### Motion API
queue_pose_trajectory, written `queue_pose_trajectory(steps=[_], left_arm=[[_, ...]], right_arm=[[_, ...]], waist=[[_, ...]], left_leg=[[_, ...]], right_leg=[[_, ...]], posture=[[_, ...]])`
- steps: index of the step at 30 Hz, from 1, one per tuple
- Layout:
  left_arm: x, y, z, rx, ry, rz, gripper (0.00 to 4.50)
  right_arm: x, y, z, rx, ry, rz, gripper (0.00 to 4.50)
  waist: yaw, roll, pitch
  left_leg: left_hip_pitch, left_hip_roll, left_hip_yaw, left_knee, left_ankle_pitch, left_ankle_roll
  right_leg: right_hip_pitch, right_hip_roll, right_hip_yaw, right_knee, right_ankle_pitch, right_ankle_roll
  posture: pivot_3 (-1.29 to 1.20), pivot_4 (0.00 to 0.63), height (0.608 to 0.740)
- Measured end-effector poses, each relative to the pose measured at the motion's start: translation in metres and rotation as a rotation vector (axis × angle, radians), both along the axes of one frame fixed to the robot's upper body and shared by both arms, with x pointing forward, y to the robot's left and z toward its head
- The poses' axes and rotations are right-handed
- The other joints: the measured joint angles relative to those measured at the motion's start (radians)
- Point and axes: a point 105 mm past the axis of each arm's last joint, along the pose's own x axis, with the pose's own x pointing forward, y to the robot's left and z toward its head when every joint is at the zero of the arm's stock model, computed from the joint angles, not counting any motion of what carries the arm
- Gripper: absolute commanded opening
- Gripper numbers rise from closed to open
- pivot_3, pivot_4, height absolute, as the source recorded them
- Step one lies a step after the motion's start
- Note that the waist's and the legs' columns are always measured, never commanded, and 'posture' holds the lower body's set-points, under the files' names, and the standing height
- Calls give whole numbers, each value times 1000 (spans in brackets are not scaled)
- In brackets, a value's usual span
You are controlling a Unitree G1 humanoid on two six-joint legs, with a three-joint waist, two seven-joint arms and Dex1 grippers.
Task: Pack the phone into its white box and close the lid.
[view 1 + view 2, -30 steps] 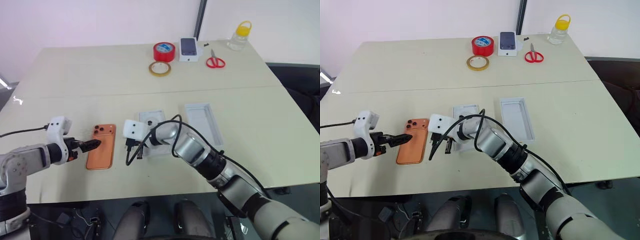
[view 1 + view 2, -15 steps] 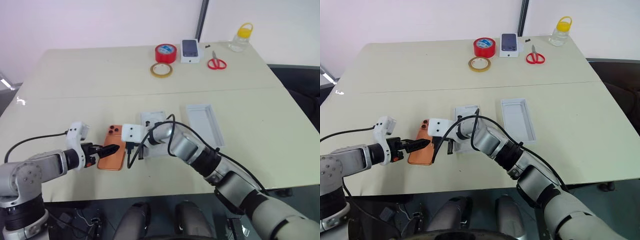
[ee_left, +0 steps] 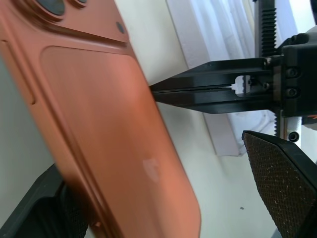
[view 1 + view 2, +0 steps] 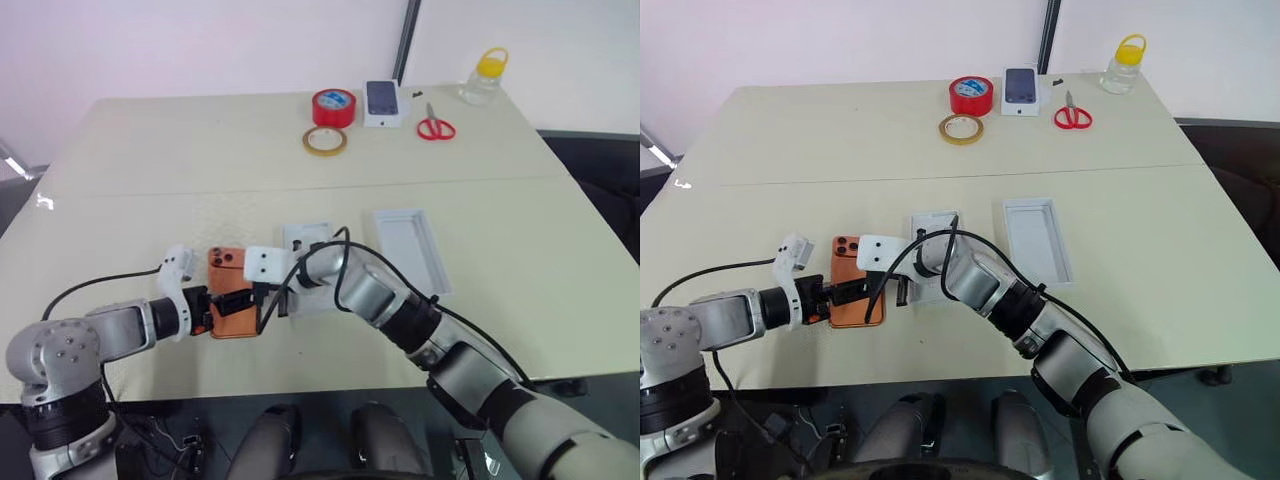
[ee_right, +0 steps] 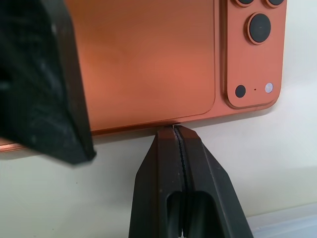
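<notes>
Fingers of the left gripper (image 3: 163, 208) stand wide apart, 1 on each side of the phone (image 4: 232, 303) — straddling its near end, clamped on nothing. Opposite, the right gripper (image 5: 174, 136) is pressed shut, its tip touching the phone's long edge, holding nothing. The phone lies flat, back up, on the table (image 4: 150, 150), its lenses toward the far end. Just beside it, past the right gripper, lies a white insert (image 4: 306, 238), partly hidden by the right arm. Further right, apart from both, sits a white box (image 4: 409, 247), open side up. Along the far edge — well apart — stand red tape (image 4: 333, 105), a tan tape ring (image 4: 324, 140), a small phone box (image 4: 381, 101), red scissors (image 4: 434, 126) and a yellow-capped bottle (image 4: 479, 77).
</notes>
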Motion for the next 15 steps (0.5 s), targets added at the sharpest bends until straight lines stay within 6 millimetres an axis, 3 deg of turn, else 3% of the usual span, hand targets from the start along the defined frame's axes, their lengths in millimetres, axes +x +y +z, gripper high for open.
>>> queue_pose_trajectory(steps=[4, 15], left_arm=[[0, 3, -3, -1, 19, 19, 3251], [-4, 19, -7, -56, 45, 104, 3251]], right_arm=[[0, 0, 0, -2, -3, -1, 0], [5, -10, 6, 3, -17, -23, 0]], waist=[[-1, 0, 0], [-5, 0, 0]], left_leg=[[0, 0, 0, 0, 0, 0], [0, 0, 0, -1, 0, 0]], right_leg=[[0, 0, 0, 0, 0, 0], [-1, 0, 0, 0, 0, 0]], posture=[[0, 150, 740], [0, 150, 740]])
